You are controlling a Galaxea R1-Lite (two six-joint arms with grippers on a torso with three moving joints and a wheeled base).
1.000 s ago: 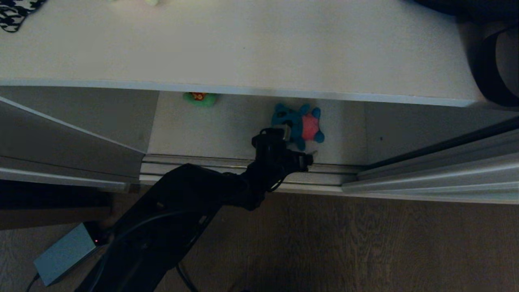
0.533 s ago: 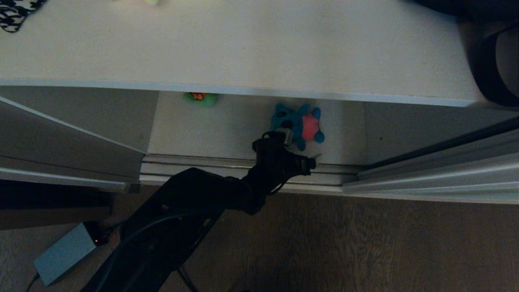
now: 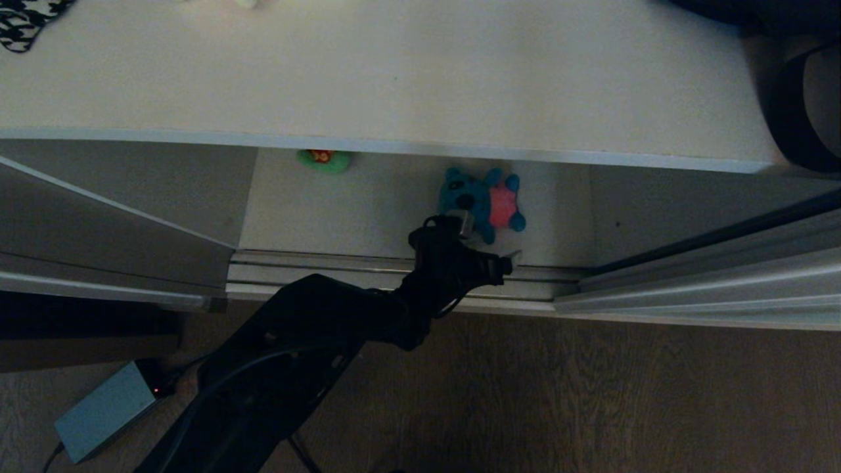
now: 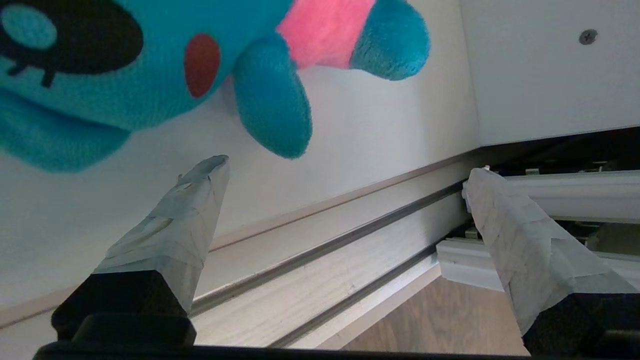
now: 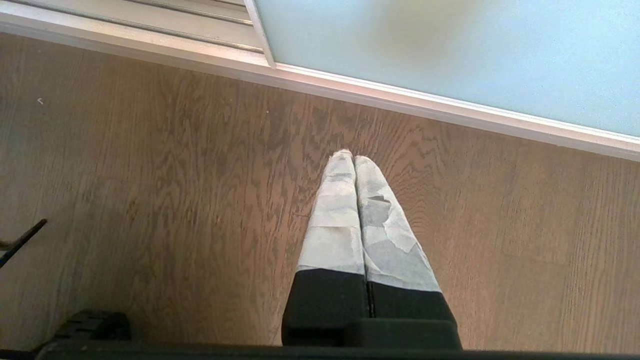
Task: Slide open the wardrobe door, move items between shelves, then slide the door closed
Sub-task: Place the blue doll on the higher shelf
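Two plush toys lie on the lower shelf (image 3: 368, 210) at mid-frame: a blue toy (image 3: 483, 200) and, further left, a green toy (image 3: 323, 159). The left hand (image 3: 486, 240), fingers spread and empty, sits just below the blue toy. The right hand (image 5: 354, 159) is clenched over the floor (image 5: 150, 200).

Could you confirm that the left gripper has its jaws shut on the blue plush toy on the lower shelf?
Not quite. The left wrist view shows the left gripper with its jaws open and empty, short of the blue plush toy, which lies untouched on the lower shelf.
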